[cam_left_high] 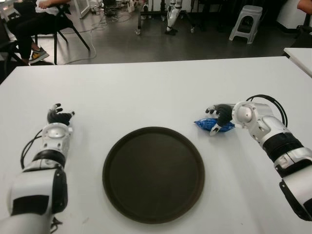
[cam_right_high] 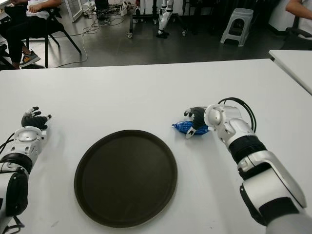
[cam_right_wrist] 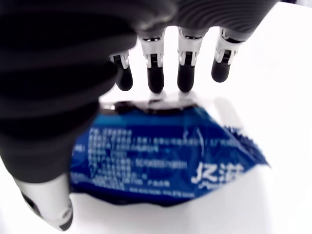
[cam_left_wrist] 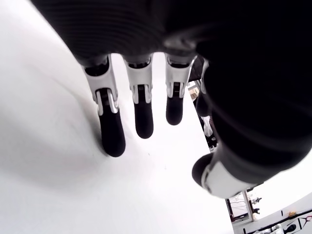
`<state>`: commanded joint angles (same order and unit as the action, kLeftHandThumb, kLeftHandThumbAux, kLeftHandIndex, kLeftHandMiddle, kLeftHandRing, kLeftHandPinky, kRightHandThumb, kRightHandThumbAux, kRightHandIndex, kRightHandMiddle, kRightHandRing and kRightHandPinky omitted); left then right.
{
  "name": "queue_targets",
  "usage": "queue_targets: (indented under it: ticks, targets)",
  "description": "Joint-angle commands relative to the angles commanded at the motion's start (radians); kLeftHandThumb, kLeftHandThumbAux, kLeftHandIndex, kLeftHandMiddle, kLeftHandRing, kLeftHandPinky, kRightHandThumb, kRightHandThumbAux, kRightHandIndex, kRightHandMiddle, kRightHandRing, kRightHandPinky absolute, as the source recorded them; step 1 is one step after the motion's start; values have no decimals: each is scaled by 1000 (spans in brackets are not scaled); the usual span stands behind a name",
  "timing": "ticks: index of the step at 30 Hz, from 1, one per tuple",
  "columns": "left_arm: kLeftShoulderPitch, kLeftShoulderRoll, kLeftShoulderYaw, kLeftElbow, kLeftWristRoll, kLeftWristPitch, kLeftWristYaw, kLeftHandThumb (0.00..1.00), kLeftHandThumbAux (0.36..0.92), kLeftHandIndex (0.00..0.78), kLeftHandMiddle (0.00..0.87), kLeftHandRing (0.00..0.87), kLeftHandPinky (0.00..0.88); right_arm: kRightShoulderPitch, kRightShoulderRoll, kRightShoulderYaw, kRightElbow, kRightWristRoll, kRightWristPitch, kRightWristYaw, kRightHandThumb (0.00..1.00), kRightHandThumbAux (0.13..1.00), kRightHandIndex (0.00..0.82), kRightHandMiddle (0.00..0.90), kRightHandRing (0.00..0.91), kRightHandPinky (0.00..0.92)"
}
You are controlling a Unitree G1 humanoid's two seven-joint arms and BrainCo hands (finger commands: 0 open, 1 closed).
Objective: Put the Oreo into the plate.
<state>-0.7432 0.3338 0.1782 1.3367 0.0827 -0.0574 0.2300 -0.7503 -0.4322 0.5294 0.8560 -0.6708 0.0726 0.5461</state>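
Observation:
The Oreo (cam_left_high: 204, 124) is a blue packet lying flat on the white table (cam_left_high: 146, 92), just right of the plate's far side. My right hand (cam_left_high: 212, 121) hovers over it, open; its fingers (cam_right_wrist: 186, 73) reach past the packet's (cam_right_wrist: 165, 156) far edge and the thumb (cam_right_wrist: 48, 204) stands at the near edge, neither closed on it. The plate (cam_left_high: 153, 175) is a round, dark brown tray with nothing on it, in front of me at the middle. My left hand (cam_left_high: 58, 117) shows far to the plate's left, open, its fingers (cam_left_wrist: 112, 136) spread close above the tabletop.
A black cable (cam_left_high: 273, 105) loops off my right wrist. A second white table (cam_left_high: 300, 54) stands at the far right. Beyond the table's far edge are a seated person (cam_left_high: 34, 19) on a chair, a grey stool (cam_left_high: 246, 22) and a wheeled stand (cam_left_high: 165, 19).

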Motion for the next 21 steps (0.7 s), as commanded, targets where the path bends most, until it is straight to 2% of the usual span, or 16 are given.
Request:
queue_targets:
  ticks: [7,11,14,15,18,19,20,21]
  targets:
    - [1,1,-3,0,3,-2,1,386,768,111,137,155,142,-6,1,16,30,-8,-27,-34,0,742,56,88,41,0]
    - [1,2,-2,-1,2,-2,1,377,767,112,137,153,138,-1,2,26,54,-16,-63,-96,0,766,55,98,53,2]
    - [1,2,-4,0,4,0,2,367,767,111,138,158,153,3,20,39,199,-38,-143,-303,0,806,78,118,84,37]
    - [1,2,-5,0,5,0,2,364,767,112,140,162,161,5,22,40,228,-41,-164,-355,30,834,127,153,125,92]
    - [0,2,-5,-1,4,1,2,361,767,113,142,166,171,7,25,33,254,-35,-198,-441,79,865,187,194,174,158]
    - [0,2,-4,-1,4,1,2,356,766,112,142,166,166,9,25,27,253,-30,-207,-473,300,816,270,261,242,243]
    - [0,2,-5,-1,4,1,2,354,766,112,143,166,164,11,29,21,253,-26,-211,-509,379,798,300,285,267,274]
    - [0,3,-5,-1,4,1,2,344,767,109,141,164,160,12,32,18,257,-24,-214,-534,495,772,344,340,328,345]
